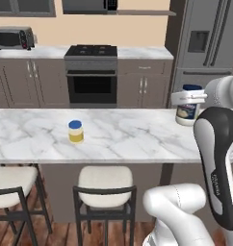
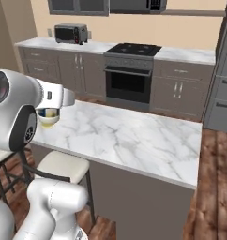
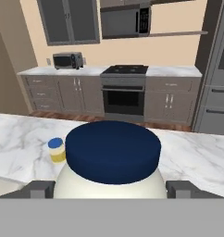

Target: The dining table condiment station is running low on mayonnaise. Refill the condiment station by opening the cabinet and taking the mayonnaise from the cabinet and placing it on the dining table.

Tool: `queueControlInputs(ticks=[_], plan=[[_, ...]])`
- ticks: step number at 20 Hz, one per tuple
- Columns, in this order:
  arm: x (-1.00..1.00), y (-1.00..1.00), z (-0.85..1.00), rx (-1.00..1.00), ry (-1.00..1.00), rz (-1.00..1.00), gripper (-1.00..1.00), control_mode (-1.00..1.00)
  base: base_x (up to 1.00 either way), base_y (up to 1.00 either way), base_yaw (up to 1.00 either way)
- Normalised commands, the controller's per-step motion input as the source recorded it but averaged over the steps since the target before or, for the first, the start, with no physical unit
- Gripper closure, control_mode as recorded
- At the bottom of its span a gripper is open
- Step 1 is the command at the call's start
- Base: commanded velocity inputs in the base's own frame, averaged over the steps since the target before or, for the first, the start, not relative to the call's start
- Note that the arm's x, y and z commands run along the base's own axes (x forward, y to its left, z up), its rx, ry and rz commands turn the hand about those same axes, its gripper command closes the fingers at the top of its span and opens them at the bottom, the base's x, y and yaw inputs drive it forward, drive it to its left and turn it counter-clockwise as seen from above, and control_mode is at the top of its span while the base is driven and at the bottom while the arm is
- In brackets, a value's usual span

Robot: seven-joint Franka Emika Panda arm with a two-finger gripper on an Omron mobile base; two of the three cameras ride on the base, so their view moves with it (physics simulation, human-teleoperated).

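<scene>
the hand (image 3: 111, 187) is closed on the mayonnaise (image 3: 113, 159), a dark finger tip pressed in at each side of the whitish body just under the navy lid, and the jar looks to be sitting at, or only just above, the right end of the dining table (image 1: 133, 139); i can't tell whether its base touches the marble. it stands close to the near edge of that surface, so if the hand lets go while the jar is off the top or tilted, i'd expect it to tip or roll off toward the stools. a pull-back that drags a finger along the glass could also knock it over. well to the left sits one yellow jar (image 1: 75, 131) with a brighter blue lid, apart from it. so two jars, two stools (image 1: 105, 181) tucked under, and beyond them one stove (image 1: 91, 72) and one toaster oven (image 1: 12, 38).
</scene>
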Motion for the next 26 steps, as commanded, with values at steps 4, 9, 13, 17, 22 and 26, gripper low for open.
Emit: queueControlInputs(ticks=[4,9,13,17,22,26], plan=[[0.0,0.0,0.0,0.0,0.0,0.0,1.0,1.0,0.04,0.71,-0.12],[0.0,0.0,0.0,0.0,0.0,0.0,1.0,1.0,0.37,0.68,-0.13],[0.32,0.1,0.0,-0.01,0.0,-0.07,1.0,-1.0,0.11,0.1,-0.03],[0.64,0.0,-0.06,0.0,0.0,-0.02,1.0,-1.0,0.0,0.0,0.0],[0.83,-0.01,-0.22,0.0,0.05,0.08,1.0,-1.0,0.0,0.0,0.0],[0.8,0.02,-0.45,-0.03,0.15,0.33,1.0,-1.0,0.0,0.0,0.0]])
